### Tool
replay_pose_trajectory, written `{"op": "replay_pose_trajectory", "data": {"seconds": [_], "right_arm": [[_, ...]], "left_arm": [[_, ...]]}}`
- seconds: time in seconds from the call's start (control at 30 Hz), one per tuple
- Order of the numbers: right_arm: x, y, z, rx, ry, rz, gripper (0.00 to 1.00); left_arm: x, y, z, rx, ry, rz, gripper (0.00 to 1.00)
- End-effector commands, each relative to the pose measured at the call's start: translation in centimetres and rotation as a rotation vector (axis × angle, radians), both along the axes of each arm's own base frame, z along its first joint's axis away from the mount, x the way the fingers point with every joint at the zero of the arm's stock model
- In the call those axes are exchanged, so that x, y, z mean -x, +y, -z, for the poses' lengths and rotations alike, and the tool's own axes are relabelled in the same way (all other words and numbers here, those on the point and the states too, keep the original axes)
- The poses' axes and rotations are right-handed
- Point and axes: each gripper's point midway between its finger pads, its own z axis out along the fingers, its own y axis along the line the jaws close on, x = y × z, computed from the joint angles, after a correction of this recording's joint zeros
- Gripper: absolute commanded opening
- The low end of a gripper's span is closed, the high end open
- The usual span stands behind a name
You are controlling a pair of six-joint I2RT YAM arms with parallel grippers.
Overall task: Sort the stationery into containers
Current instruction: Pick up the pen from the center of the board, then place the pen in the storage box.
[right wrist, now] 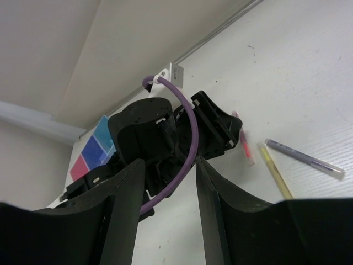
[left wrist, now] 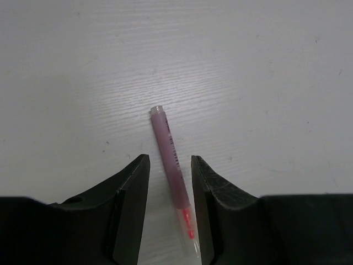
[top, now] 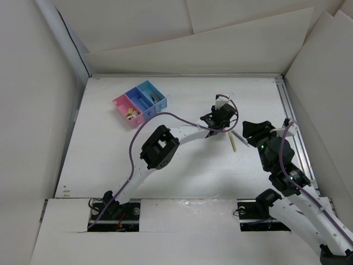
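The left fingers (left wrist: pixel 138 182) are found spread and held close to the surface (left wrist: pixel 265 83). A pink pen (left wrist: pixel 168 154) is seen lying flat on the surface between them, one end projecting beyond their tips. Whether either finger touches it cannot be told. The right fingers (right wrist: pixel 128 199) are likewise spread, with nothing held between them. A yellow pen (right wrist: pixel 276 175) and a purple pen (right wrist: pixel 306 161) are noted on the surface below them. The joined containers (top: pixel 140 103) are located well apart from both pairs of fingers.
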Motion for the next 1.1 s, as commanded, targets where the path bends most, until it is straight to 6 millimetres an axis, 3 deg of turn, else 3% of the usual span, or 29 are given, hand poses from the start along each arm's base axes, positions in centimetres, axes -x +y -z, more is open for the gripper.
{"op": "replay_pose_trajectory", "data": {"seconds": [0.0,0.2,0.33,0.37,0.43,0.53,0.63,0.73,0.83,0.87,0.97,1.0,1.07], "right_arm": [[0.0,0.4,-1.6,-0.014,-0.044,-0.023,0.48],[0.1,0.4,-1.4,-0.014,-0.044,-0.023,0.48],[0.3,0.6,-1.6,-0.020,-0.052,-0.041,0.48],[0.3,0.3,-1.6,-0.019,-0.052,-0.026,0.48],[0.3,0.3,-1.6,-0.019,-0.052,-0.026,0.48],[0.5,0.5,-1.8,-0.024,-0.060,-0.038,0.48],[0.5,0.1,-2.0,-0.028,-0.068,-0.020,0.48],[0.6,0.5,-2.2,-0.034,-0.075,-0.041,0.48],[0.4,0.6,-2.0,-0.028,-0.066,-0.041,0.48],[0.4,0.6,-2.0,-0.028,-0.066,-0.041,0.48],[0.2,1.3,-1.7,-0.017,-0.059,-0.074,0.48],[0.2,1.5,-1.7,-0.018,-0.059,-0.083,0.48],[0.1,1.5,-1.7,-0.009,-0.059,-0.083,0.48]], "left_arm": [[-0.4,-1.3,-0.6,0.030,-0.004,0.009,0.33],[-0.3,-1.0,1.4,0.000,0.010,0.000,0.29],[-0.1,0.0,2.6,-0.038,0.020,-0.018,0.17],[-0.1,0.7,2.4,-0.066,0.012,-0.032,0.09],[0.0,2.0,2.4,-0.095,0.003,-0.061,0.02],[0.7,4.5,1.4,-0.131,-0.029,-0.088,0.00],[1.4,6.4,-1.1,-0.115,-0.066,-0.118,0.00],[0.6,7.9,-4.2,-0.047,-0.092,-0.134,0.00],[-1.3,10.7,-8.9,0.078,-0.110,-0.161,0.00],[-2.1,11.6,-11.8,0.129,-0.140,-0.172,0.00],[-5.5,16.6,-14.8,0.176,-0.171,-0.253,0.00],[-7.2,19.6,-16.1,0.202,-0.186,-0.314,0.00],[-8.9,22.8,-16.3,0.223,-0.177,-0.365,0.00]]}}
